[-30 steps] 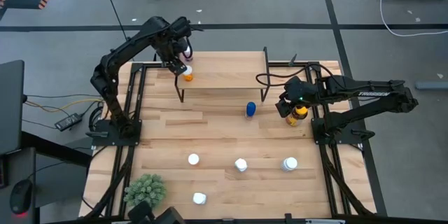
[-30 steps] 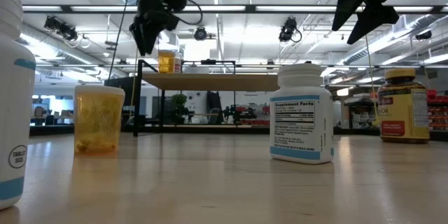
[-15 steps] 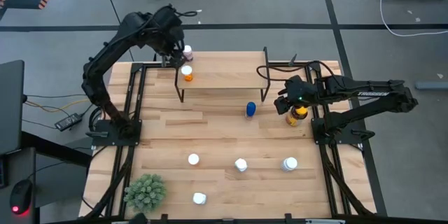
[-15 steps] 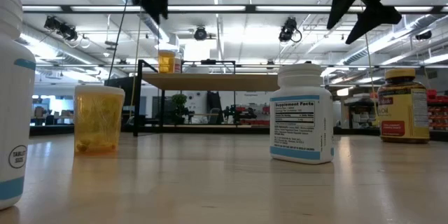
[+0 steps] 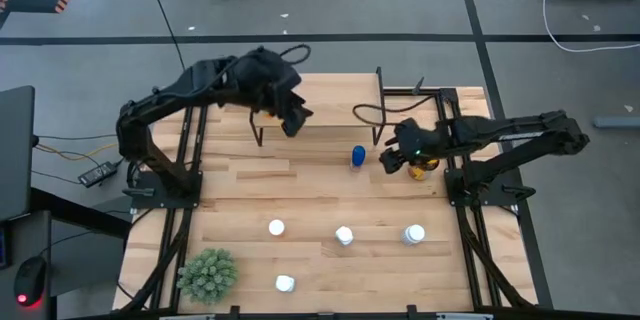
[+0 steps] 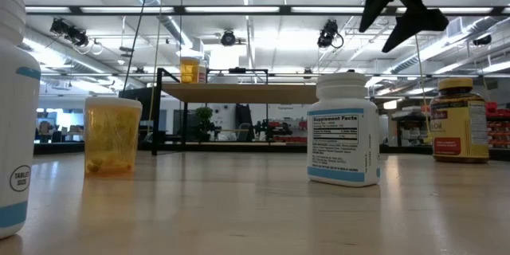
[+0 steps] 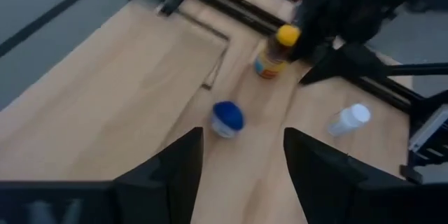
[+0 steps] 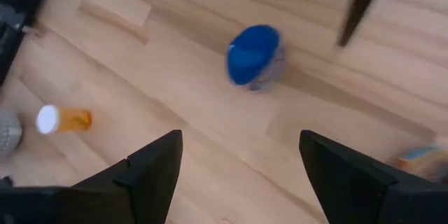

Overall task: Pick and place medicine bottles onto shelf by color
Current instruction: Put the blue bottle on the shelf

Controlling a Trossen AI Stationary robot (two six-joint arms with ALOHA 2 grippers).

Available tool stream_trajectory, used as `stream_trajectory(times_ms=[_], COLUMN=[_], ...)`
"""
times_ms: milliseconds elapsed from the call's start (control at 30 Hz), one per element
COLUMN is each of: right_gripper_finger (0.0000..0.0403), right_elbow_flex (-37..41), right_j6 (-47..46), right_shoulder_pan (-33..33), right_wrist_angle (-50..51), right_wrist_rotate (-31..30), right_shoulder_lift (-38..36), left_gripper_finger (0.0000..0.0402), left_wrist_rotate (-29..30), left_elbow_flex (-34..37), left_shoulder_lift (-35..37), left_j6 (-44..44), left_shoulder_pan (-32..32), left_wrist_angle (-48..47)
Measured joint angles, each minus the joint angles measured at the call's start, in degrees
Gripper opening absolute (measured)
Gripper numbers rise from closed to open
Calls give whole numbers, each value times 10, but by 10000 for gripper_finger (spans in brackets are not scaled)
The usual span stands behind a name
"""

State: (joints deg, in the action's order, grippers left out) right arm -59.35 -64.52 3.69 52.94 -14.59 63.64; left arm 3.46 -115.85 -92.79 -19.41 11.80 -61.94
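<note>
Bottles sit all over the desk [image 5: 240, 185]. The blue bottle [image 5: 358, 155] stands in front of the shelf [image 5: 330, 105], between the two arms. The left gripper [image 7: 241, 171] hangs over the shelf's front edge with its fingers apart and nothing in them. The right gripper [image 8: 241, 161] hovers just beside the blue bottle, fingers wide and empty, next to the yellow-capped bottle [image 7: 273, 50]. An orange bottle [image 6: 190, 69] stands on the shelf. Three white bottles [image 5: 344, 235] stand nearer the front, by a green plant [image 5: 207, 272].
</note>
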Motion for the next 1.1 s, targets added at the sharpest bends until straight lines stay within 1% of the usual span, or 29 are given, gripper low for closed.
stream_trajectory(times_ms=[100,200,267,333,400,467,533,600,667,767,867,1000,1100], right_gripper_finger=[296,296,296,296,296,296,296,296,296,296,296,296,296], right_elbow_flex=[0,0,0,0,0,0,0,0,0,-1,-1,-1,-1], right_j6=[0,11,-14,-58,-108,-145,-173,-208,-224,-242,-249,-269,-285], right_shoulder_pan=[18,32,34,35,38,40,40,40,40,34,25,17,10], right_wrist_angle=[-36,-71,-77,-75,-76,-77,-79,-91,-113,-123,-131,-146,-162], right_wrist_rotate=[-2,-20,-24,-24,-25,-25,-25,-29,-43,-62,-64,-65,-68], right_shoulder_lift=[30,60,76,90,100,109,117,122,132,148,168,196,215], left_gripper_finger=[196,190,186,181,176,172,168,165,161,156,152,147,144], left_wrist_rotate=[11,12,12,16,33,50,50,36,31,27,10,8,-10], left_elbow_flex=[0,0,0,0,1,0,0,-1,0,1,0,0,0], left_shoulder_lift=[0,0,0,0,7,17,31,40,48,65,84,99,111], left_j6=[-13,-27,-40,-34,-9,26,63,97,129,152,173,198,211], left_shoulder_pan=[-28,-49,-60,-69,-72,-69,-61,-51,-42,-32,-30,-30,-26], left_wrist_angle=[4,1,-8,-20,-44,-45,-59,-65,-96,-106,-101,-104,-105])
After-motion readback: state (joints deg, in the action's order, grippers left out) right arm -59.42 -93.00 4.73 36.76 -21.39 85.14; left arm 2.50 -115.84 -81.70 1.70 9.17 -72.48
